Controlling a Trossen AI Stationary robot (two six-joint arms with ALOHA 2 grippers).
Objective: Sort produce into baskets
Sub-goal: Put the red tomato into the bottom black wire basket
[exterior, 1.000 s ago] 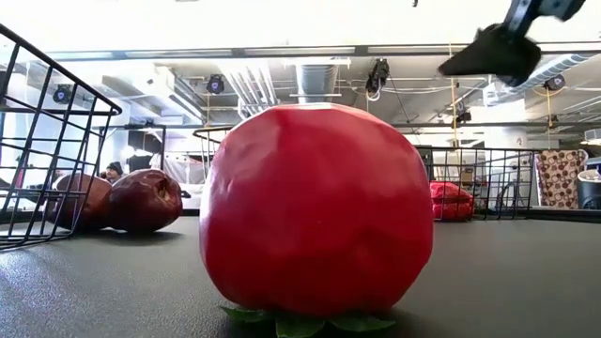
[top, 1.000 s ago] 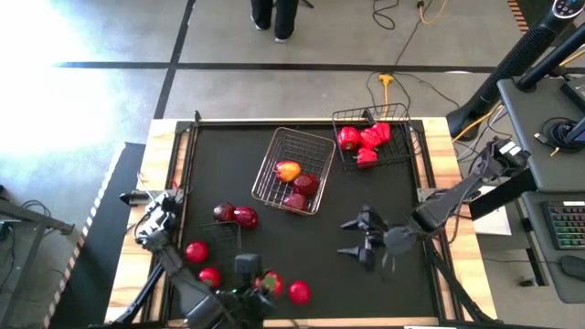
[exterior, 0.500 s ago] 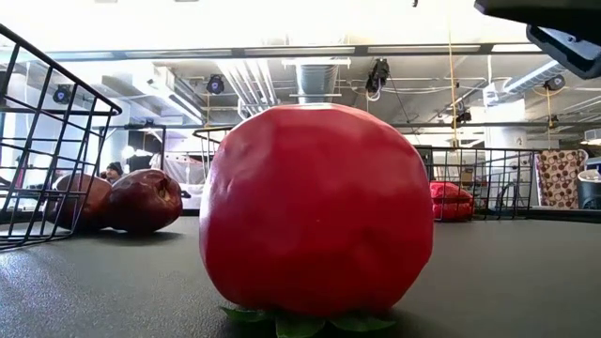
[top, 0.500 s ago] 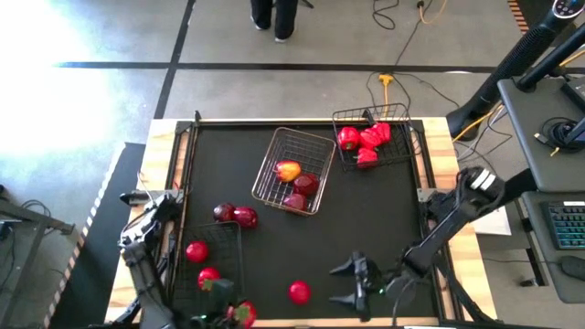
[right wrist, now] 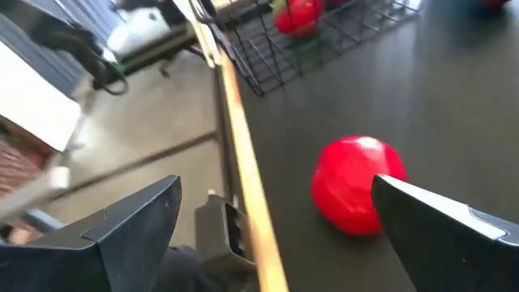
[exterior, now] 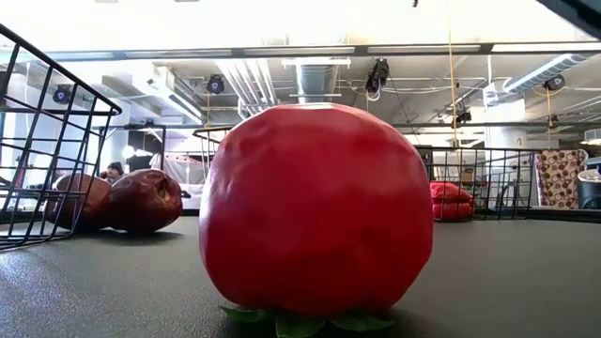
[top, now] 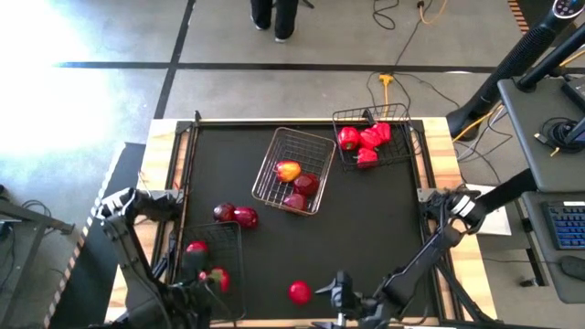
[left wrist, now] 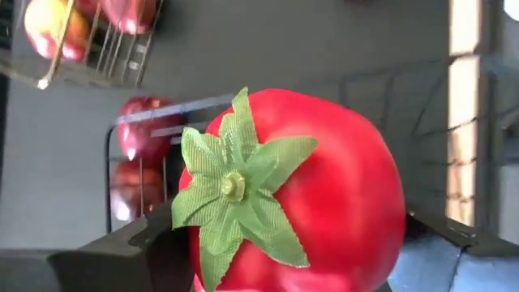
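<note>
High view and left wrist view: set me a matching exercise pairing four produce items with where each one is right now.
Items:
A. yellow-red apple
B. bell peppers
C. two dark red apples
D. green-stemmed tomato

Places:
1. loose on the black mat, side by side
2. held in the jaws of the left gripper
3. in the silvery basket
4. in the black basket at the far right corner

Pairs: A-3, B-4, C-1, D-2

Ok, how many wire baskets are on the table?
3: a silvery wire-mesh basket mid-table, a black wire basket far right, another black basket near left.
</note>
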